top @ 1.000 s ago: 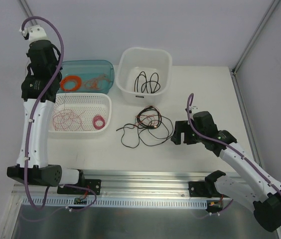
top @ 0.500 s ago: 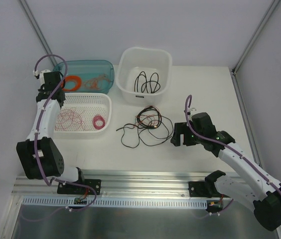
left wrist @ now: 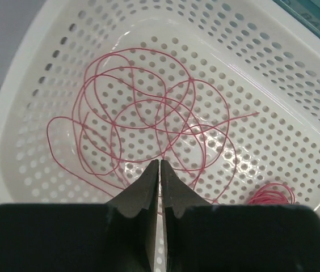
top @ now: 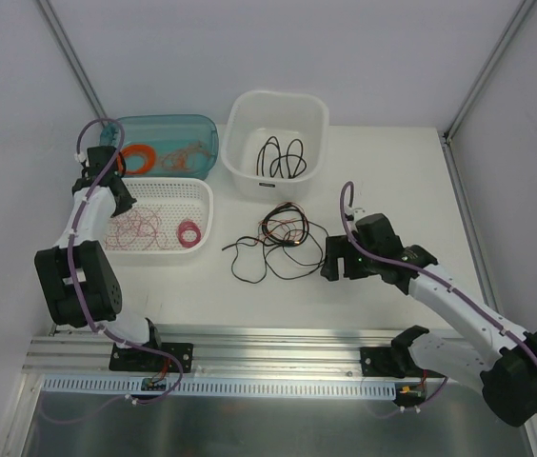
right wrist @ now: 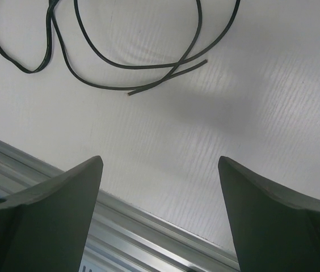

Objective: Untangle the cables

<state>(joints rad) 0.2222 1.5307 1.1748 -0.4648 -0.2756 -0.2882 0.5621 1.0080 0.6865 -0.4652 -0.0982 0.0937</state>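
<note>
White table (top: 383,171), aluminium rail (top: 268,347) along its near edge, pale grey walls (top: 345,48) behind

I see a white table (top: 392,190) carrying four things. At its far left sits a teal tray (top: 169,120), and right against its near side a white perforated basket (top: 208,214). A white tub (top: 240,152) stands just right of the tray. In front of the tub, on bare tabletop, the cables (top: 283,243) lie in a loose tangle of black, red and orange loops. An aluminium rail (top: 278,343) runs along the near edge.
</note>
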